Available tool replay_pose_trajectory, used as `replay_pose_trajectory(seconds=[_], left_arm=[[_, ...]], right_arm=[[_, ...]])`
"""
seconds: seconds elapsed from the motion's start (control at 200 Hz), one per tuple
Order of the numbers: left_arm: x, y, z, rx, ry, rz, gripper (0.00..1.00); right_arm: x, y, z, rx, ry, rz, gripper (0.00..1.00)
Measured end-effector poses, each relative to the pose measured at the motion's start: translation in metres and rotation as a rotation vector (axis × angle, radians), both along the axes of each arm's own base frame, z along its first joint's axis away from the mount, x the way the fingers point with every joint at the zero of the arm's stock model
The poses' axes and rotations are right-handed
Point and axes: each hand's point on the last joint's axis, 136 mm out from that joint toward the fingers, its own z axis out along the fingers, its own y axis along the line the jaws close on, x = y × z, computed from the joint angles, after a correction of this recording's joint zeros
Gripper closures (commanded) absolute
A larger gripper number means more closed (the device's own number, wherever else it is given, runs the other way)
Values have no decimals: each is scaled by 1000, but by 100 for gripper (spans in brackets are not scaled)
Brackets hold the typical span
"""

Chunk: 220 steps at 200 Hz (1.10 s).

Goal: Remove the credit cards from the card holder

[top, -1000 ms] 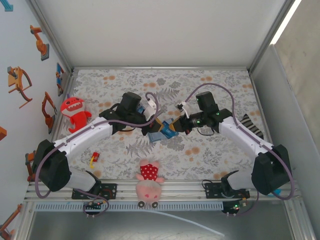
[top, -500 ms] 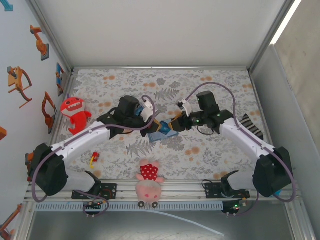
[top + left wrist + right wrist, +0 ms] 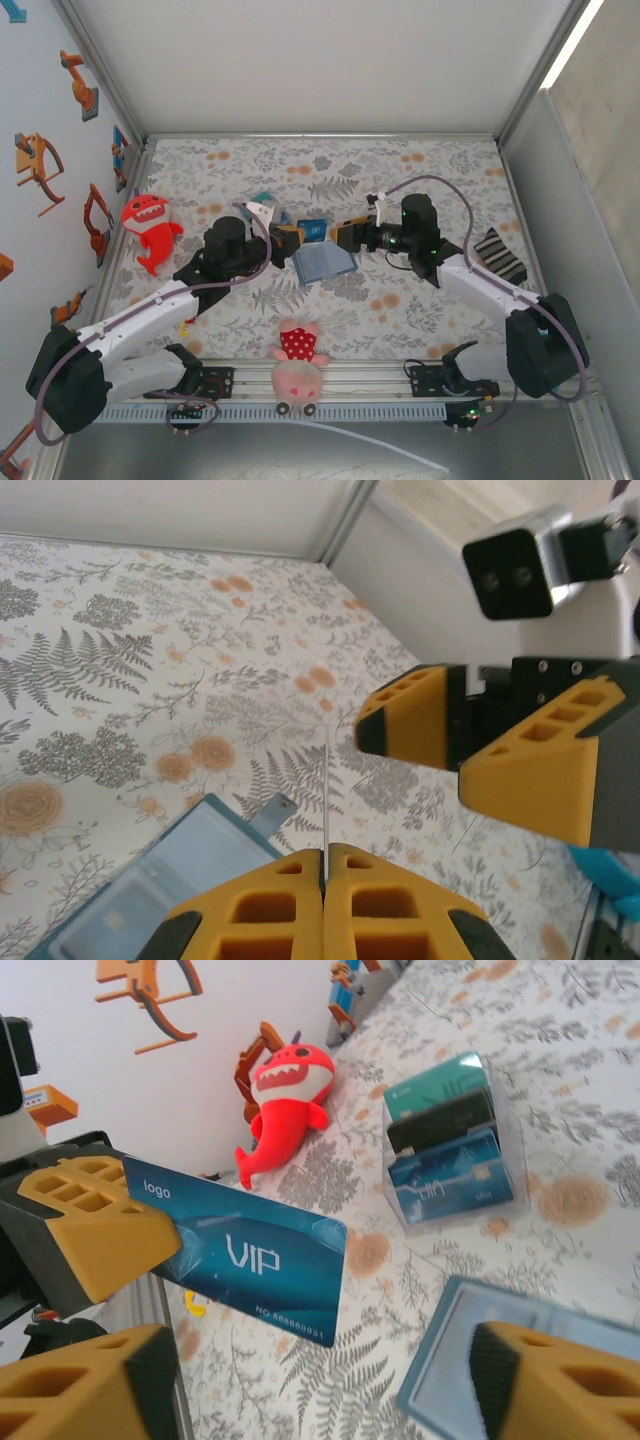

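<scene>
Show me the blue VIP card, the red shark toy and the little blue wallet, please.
blue VIP card (image 3: 250,1260), right wrist view, middle of its printed face.
red shark plush (image 3: 293,1072), right wrist view, on its head.
card holder (image 3: 322,263), top external view, on its open blue panel.

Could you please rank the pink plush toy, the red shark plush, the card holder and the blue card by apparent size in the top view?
1. pink plush toy and red shark plush: too alike to rank
2. card holder
3. blue card, smallest

Card holder (image 3: 445,1360) runs off the bottom edge
</scene>
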Motion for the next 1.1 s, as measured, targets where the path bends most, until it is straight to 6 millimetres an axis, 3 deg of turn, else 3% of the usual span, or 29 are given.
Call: replay_pose_trajectory(seconds=[0.225,0.476,0.591,0.731,0.866,0.977,1.102], left_arm=[[6,-9,19,-151,25,4,100],[8,-16,29,-237,33,-10,100],[9,-16,31,-257,36,-8,98],[13,-12,31,-257,31,0,67],[14,2,24,-181,38,27,47],[10,12,39,-95,2,24,38],[3,14,78,-5,-99,-22,35]], right_arm=[[9,12,6,109,32,17,32],[3,20,33,224,6,79,82],[-1,21,43,257,-9,104,98],[-5,21,49,275,-17,124,100],[-10,23,52,280,-29,149,100],[-14,22,52,269,-26,162,100],[-20,20,48,232,-27,172,100]])
